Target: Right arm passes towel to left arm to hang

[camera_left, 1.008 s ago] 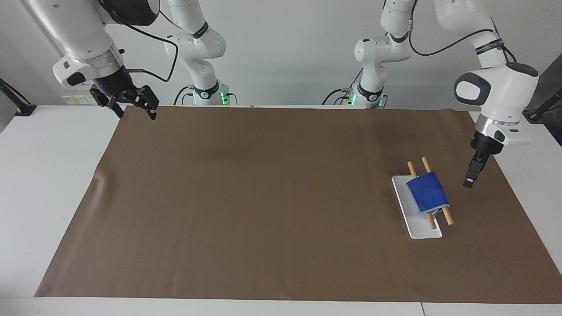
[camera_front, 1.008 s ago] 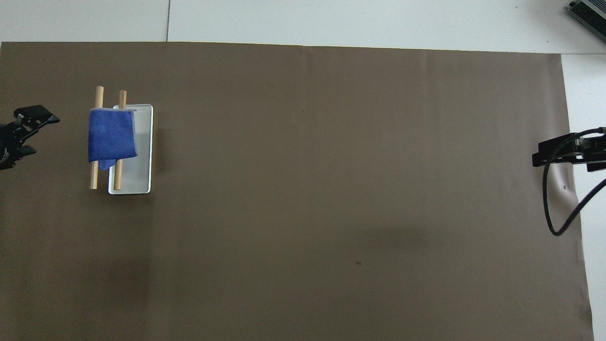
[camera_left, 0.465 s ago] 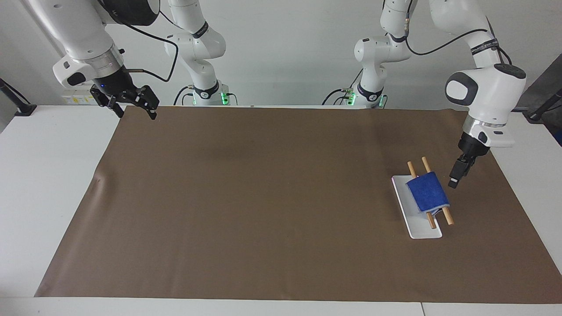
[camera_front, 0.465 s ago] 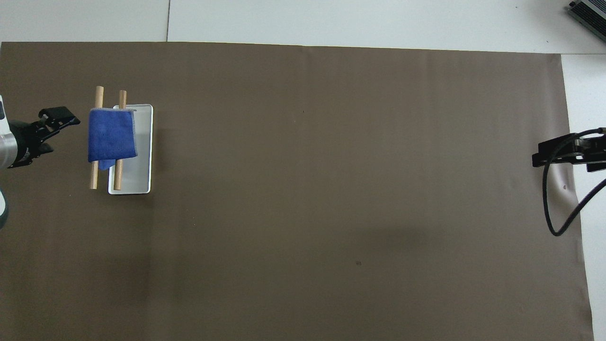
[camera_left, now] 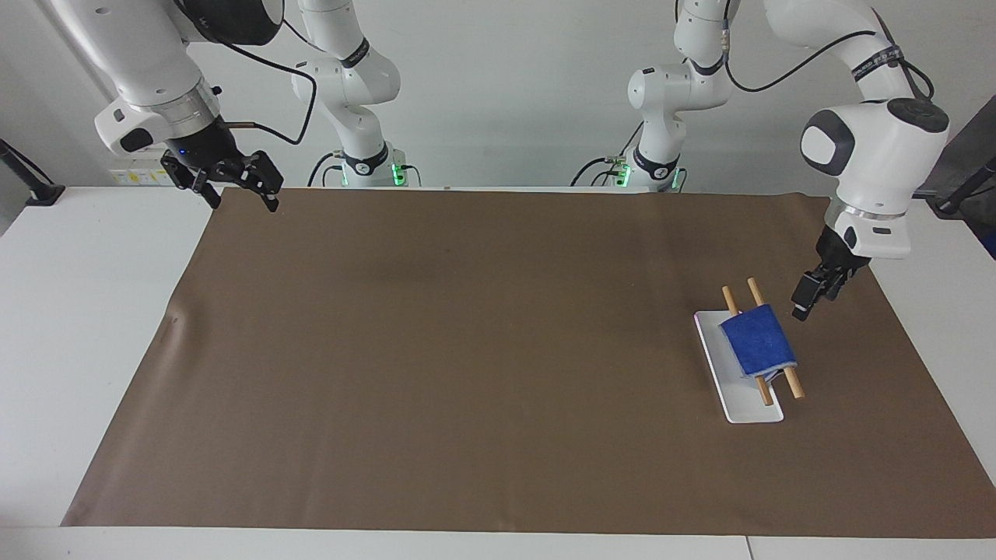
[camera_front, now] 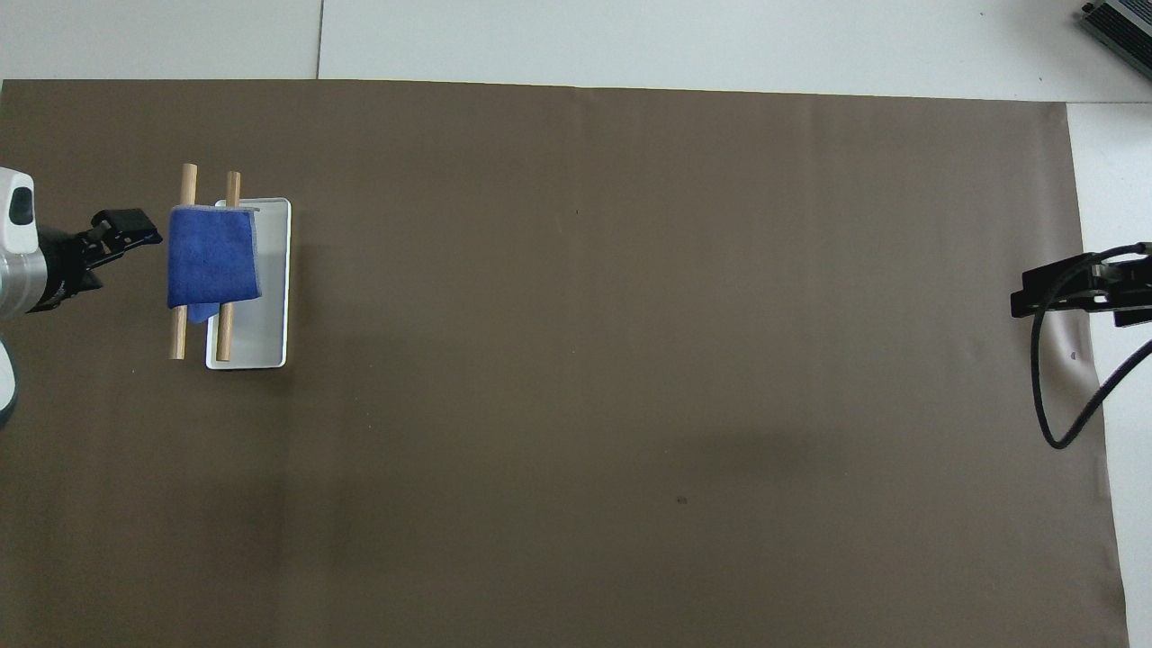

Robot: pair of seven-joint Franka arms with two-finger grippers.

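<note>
Your left claw [camera_left: 803, 303] hovered just beside the hung towel [camera_left: 758, 339], grip unreadable; your right claw [camera_left: 233, 177] waited, spread. Hanging looked done; next, retreat.

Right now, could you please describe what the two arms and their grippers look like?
Both are white jointed arms. The right arm has a silver wrist ring and a loose black cable; its black right gripper shows a small blue light. The left arm has a dark grey joint cap and a small black left gripper.
</note>
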